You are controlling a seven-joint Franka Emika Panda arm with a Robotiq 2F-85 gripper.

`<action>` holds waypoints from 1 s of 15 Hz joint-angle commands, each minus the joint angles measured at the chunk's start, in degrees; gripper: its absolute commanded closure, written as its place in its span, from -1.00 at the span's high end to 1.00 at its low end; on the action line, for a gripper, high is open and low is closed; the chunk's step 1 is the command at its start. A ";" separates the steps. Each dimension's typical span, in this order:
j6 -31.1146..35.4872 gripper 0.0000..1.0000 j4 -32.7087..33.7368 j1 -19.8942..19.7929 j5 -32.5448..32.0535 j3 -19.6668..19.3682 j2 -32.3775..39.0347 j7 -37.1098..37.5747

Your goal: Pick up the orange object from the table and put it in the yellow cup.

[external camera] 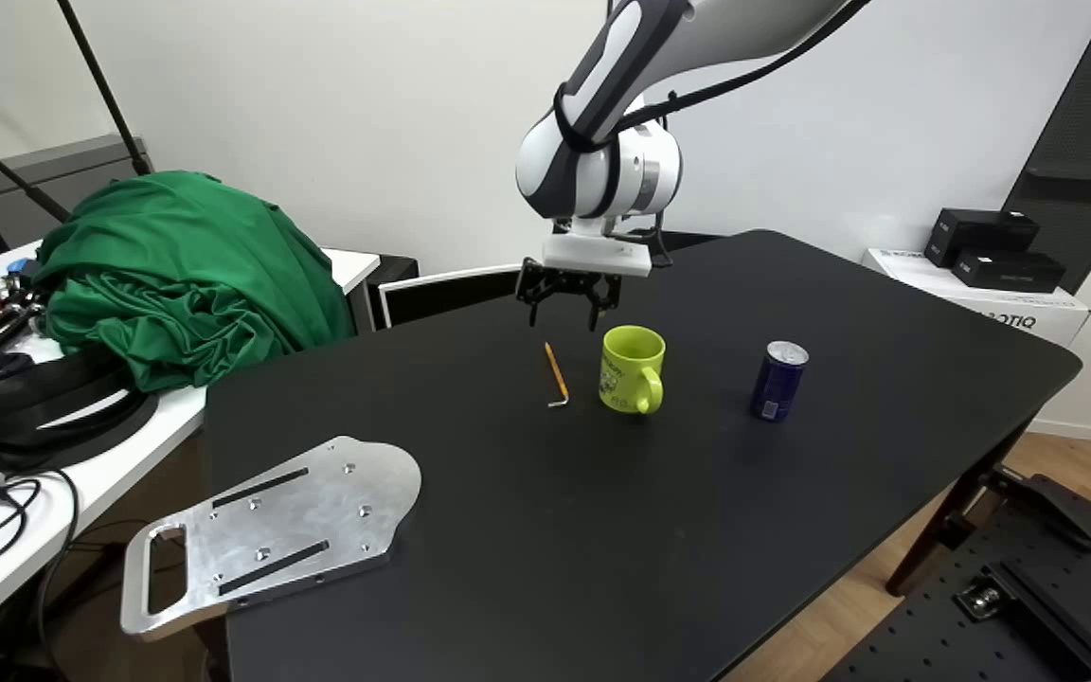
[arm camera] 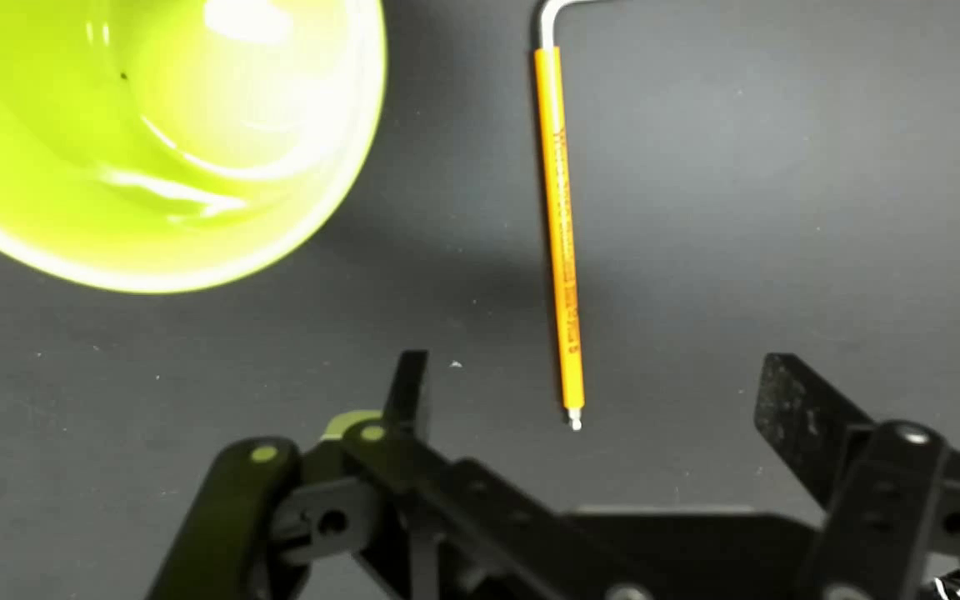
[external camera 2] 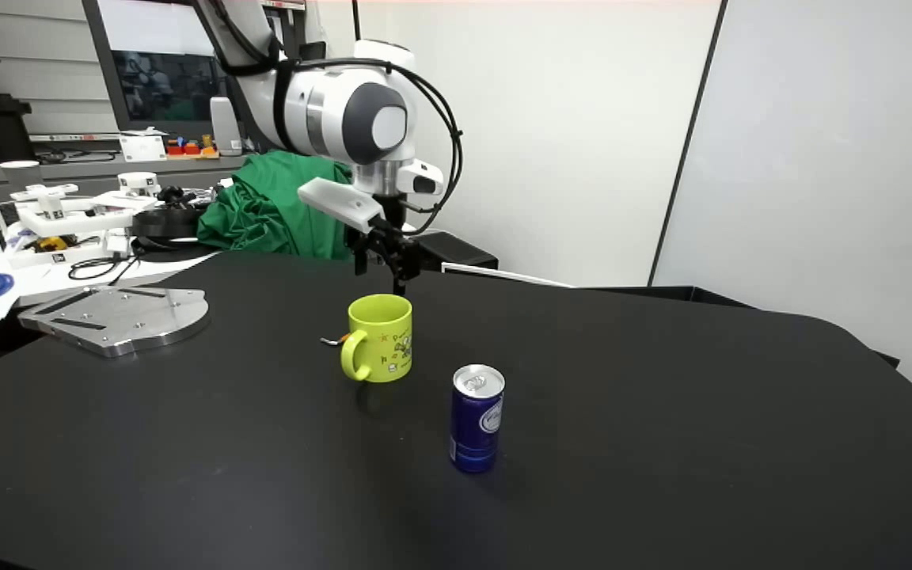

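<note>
Gripper (external camera: pixel 563 320) spread wide, pointing down near orange stick (arm camera: pixel 561 225); height unclear.

1. Yellow cup (arm camera: pixel 163 150), upper left of the wrist view: smooth, glossy.
2. Orange object (arm camera: pixel 562 233), upper centre there: smooth sleeve, shiny metal ends.
3. Table (external camera: pixel 527 549): smooth, mostly matt.
4. Plate (external camera: pixel 299 511), lower left in an exterior view: bare metal.
5. Cloth (external camera: pixel 195 265), upper left there: creased fabric.
6. Can (external camera 2: pixel 475 427), lower centre in an exterior view: glossy, metal-lidded.

Green cloth (external camera: pixel 193 270) lies heaped (blue can (external camera: pixel 778 383) well apart).
</note>
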 commanded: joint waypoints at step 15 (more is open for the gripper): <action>2.37 1.00 5.68 3.97 -1.74 -2.64 8.43 3.04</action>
